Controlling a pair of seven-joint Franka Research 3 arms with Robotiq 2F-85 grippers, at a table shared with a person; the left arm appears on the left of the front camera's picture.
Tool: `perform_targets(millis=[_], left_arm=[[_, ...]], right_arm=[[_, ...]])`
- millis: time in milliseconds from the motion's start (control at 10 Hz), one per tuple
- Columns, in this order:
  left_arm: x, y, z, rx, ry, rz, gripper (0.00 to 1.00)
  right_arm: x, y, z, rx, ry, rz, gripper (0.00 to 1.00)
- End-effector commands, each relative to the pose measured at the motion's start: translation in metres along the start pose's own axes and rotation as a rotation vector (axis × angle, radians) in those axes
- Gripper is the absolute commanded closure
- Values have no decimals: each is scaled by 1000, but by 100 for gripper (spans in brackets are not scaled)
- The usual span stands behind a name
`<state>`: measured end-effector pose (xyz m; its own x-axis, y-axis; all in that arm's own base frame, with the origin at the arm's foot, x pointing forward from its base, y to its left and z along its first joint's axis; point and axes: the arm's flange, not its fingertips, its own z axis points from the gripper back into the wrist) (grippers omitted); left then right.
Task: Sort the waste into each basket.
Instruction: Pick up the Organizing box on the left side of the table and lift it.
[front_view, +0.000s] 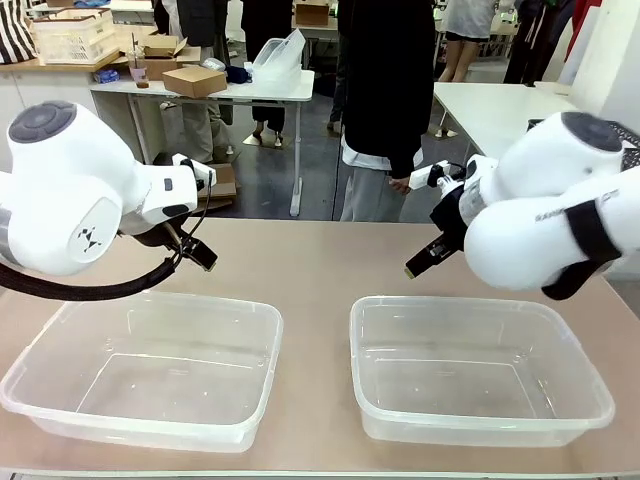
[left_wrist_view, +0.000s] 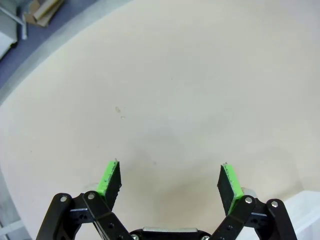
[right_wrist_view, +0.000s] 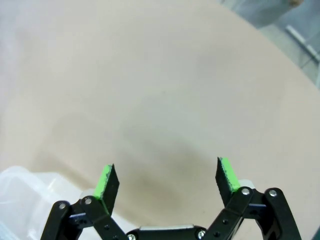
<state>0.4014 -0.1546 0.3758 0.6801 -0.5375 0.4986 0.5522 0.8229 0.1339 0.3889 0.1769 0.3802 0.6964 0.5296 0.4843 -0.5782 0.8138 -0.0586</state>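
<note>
We hold our left gripper (left_wrist_view: 170, 180) and right gripper (right_wrist_view: 166, 180) spread wide, grasping nothing, above the table (front_view: 310, 262). A clear basket (front_view: 170, 298) sits lower left, a second basket (front_view: 470, 299) lower right.

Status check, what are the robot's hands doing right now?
Left hand open, nothing held. Right hand the same. Left tub, right tub: nothing sorted in yet. Person stands at the far edge.
</note>
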Motion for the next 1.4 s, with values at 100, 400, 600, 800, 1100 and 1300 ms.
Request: perform_targets(millis=[100,400,600,800,1100,1300], left_arm=[[2,-22,130,57,76,132,0],[-67,-64,212,-175,-50,-28,0],[2,-51,213,-72,-27,24,0],[-9,-67,243,-133,-50,-9,0],[-70,14,284,-839,-175,239,0],[-94,45,270,-1036,-249,466,0]], right_arm=[[-3,14,155,-59,1,-15,0],[-74,50,240,-259,29,-45,0],[-24,31,235,-228,2,-31,0],[-29,43,231,-183,88,-33,0],[-103,-25,298,211,-339,-741,0],[-157,-71,316,435,-516,-1092,0]])
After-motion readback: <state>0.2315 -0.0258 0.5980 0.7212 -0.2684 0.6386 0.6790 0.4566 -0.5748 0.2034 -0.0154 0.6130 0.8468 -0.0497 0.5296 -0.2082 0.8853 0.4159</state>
